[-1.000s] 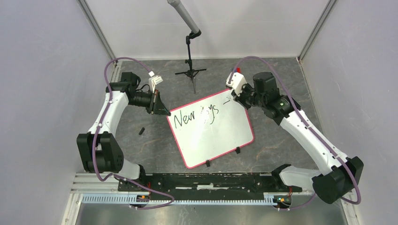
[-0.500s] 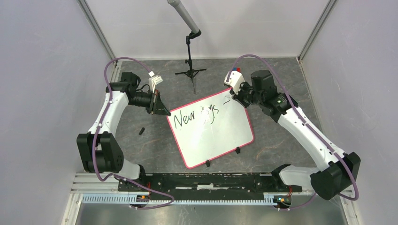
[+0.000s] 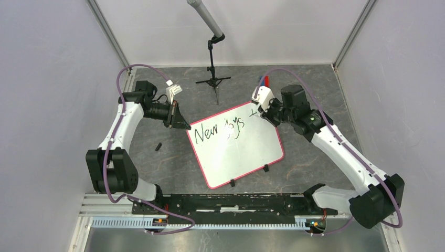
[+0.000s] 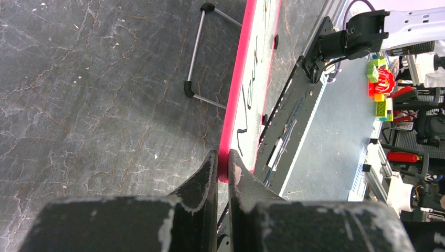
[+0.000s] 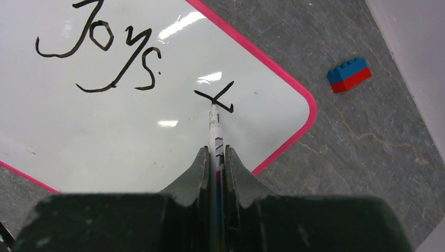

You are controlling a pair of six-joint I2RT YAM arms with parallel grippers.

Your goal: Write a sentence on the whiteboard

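The whiteboard (image 3: 241, 152) with a pink-red rim lies tilted on the dark floor. Black writing on it (image 3: 220, 128) reads "New joys" and a fresh crossed "t" (image 5: 215, 97) sits near its far right corner. My right gripper (image 5: 216, 152) is shut on a white marker (image 5: 215, 128) whose tip touches the board at the "t". It also shows in the top view (image 3: 262, 107). My left gripper (image 4: 221, 160) is shut on the board's pink rim (image 4: 236, 94) at its far left corner; it also shows in the top view (image 3: 183, 123).
A black tripod stand (image 3: 212, 79) with a grey tube stands behind the board. A blue-and-red brick (image 5: 349, 73) lies on the floor past the board's right corner. A small black cap (image 3: 158, 146) lies left of the board. Small black clips (image 3: 232, 183) sit on the near rim.
My right gripper moved the marker to cross the earlier horizontal stroke, making a "t" after "joys". The left gripper and the board stayed still.
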